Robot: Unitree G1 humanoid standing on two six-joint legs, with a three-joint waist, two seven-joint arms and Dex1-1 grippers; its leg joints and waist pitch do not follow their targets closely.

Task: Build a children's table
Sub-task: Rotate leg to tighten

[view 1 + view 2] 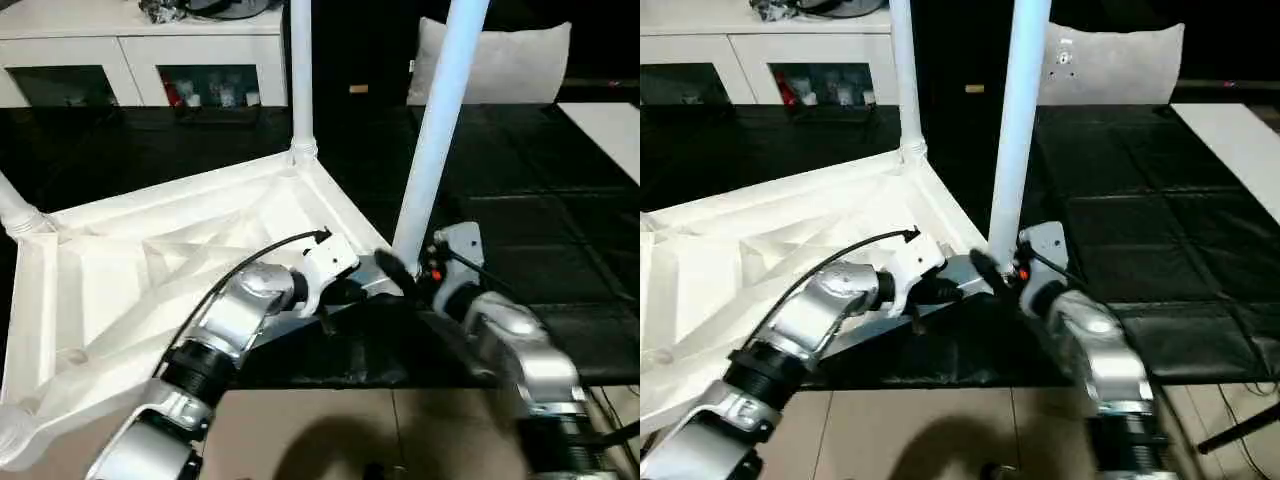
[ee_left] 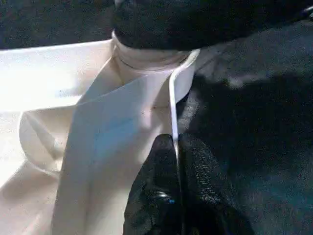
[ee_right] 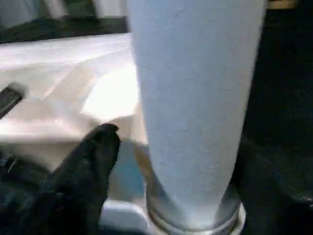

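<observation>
The white table top (image 1: 130, 260) lies upside down on the black work table (image 1: 560, 230), ribs facing up. One leg (image 1: 300, 80) stands upright in the far corner socket. A stub of another leg (image 1: 15, 212) shows at the left corner. A third leg (image 1: 440, 120) stands slightly tilted in the near right socket (image 3: 195, 215). My left gripper (image 2: 176, 147) is shut on the thin rim of the table top beside that socket. My right gripper (image 1: 412, 272) is open around the base of this leg, its one black finger (image 3: 93, 161) a little apart from the leg.
A white cabinet (image 1: 140, 60) with glass doors stands behind the work table, with a white cushion (image 1: 500, 65) to its right. A white surface (image 1: 610, 130) lies at the far right. Tiled floor (image 1: 350, 430) shows past the table's near edge.
</observation>
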